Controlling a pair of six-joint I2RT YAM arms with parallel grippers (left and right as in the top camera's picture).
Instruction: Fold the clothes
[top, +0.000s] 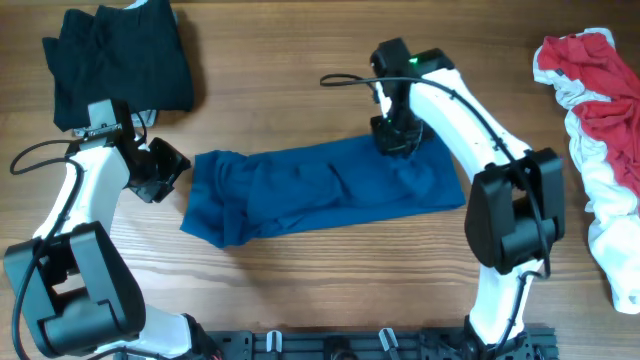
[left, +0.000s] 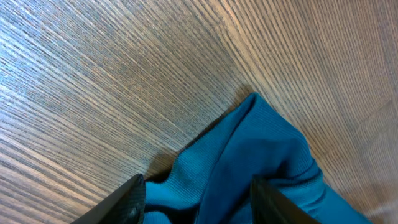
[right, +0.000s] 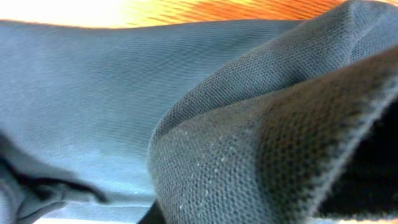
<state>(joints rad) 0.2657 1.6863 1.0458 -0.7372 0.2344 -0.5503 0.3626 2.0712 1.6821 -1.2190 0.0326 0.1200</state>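
Left gripper, jaws apart over the blue shirt end nearest the table left edge, may pinch one layer only. Right gripper is buried in cloth, so I cannot tell its grip.

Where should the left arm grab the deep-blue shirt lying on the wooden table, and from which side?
Take the deep-blue fabric shirt at its left end, by the pointed corner that juts out over the wooden table. Come in low from the left. The left gripper already faces that end with its jaws open, and the corner offers a narrow, folded edge to pinch.
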